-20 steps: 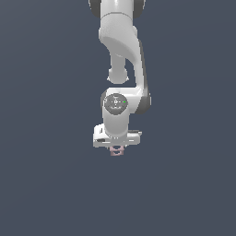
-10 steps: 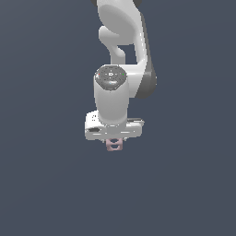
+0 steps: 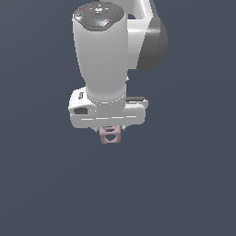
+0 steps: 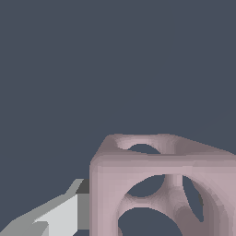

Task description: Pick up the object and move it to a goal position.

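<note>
The object is a small pale pink block with round through-holes. It hangs just under the white hand of my arm in the exterior view, held by my gripper, whose fingers are mostly hidden behind the hand. Close up in the wrist view the object fills much of the frame, and one grey-white fingertip presses against its side. The gripper is shut on the object.
Only a flat dark blue-grey ground shows around the arm in both views. No other objects, containers or edges are in sight.
The arm has come much closer to the exterior camera and looms larger, still carrying the pink object under the hand.
</note>
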`<state>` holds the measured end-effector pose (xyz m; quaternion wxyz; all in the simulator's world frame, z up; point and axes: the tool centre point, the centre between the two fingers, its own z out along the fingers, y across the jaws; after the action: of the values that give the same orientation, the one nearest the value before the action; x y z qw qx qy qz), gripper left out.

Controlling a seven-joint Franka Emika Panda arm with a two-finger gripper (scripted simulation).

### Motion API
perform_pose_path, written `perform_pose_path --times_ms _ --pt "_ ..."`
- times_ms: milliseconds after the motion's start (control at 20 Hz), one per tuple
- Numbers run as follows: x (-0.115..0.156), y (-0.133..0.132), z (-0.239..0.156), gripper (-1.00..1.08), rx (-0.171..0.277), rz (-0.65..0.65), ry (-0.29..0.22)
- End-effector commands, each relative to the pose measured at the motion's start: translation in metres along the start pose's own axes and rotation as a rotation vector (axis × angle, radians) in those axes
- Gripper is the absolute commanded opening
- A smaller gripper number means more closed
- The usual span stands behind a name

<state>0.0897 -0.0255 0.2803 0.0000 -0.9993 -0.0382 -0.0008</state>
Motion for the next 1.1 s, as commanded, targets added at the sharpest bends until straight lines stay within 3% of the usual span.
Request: perform_pose_path --times_ms 0,500,1050 --pt "0.004 0.003 -0.023 -1.00 0.000 0.000 -0.001" --pt "0.017 0.010 -0.089 -1.00 0.000 0.000 -0.001" --pt "0.027 0.015 -0.131 -1.00 0.000 0.000 -0.001"
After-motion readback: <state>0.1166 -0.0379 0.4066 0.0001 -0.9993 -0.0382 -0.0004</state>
